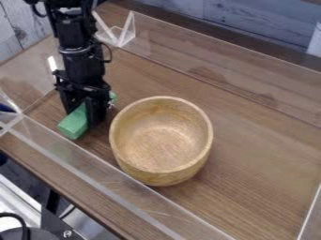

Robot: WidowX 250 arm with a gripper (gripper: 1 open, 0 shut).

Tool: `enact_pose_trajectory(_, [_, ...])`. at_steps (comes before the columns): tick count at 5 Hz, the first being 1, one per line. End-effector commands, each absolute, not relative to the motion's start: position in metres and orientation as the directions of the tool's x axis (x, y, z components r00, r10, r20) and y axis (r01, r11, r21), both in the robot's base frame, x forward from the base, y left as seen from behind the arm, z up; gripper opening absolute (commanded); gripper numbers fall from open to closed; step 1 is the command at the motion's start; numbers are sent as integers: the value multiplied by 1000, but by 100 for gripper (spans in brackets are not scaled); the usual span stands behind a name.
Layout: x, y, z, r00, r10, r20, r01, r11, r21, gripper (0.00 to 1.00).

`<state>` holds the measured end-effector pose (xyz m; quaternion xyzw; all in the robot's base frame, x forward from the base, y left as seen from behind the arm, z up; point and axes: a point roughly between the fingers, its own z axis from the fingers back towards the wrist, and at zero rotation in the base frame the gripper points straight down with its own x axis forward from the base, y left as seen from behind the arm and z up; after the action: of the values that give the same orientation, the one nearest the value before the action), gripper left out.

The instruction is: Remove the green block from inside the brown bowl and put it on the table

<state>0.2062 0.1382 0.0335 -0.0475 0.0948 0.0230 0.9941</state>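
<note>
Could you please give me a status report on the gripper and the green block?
Gripper shut on green block. Block outside brown bowl, at its left in view. Nothing visibly in the way.

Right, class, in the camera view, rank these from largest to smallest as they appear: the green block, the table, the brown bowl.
1. The table
2. The brown bowl
3. The green block, partly hidden by the gripper
</note>
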Motion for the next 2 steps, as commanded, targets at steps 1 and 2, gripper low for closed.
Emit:
enact_pose_trajectory(1, [218, 143, 53, 992, 43, -123, -50, 997, -53, 0])
enact_pose_trajectory(2, [218, 142, 54, 991, 48, -124, -55, 997, -56, 0])
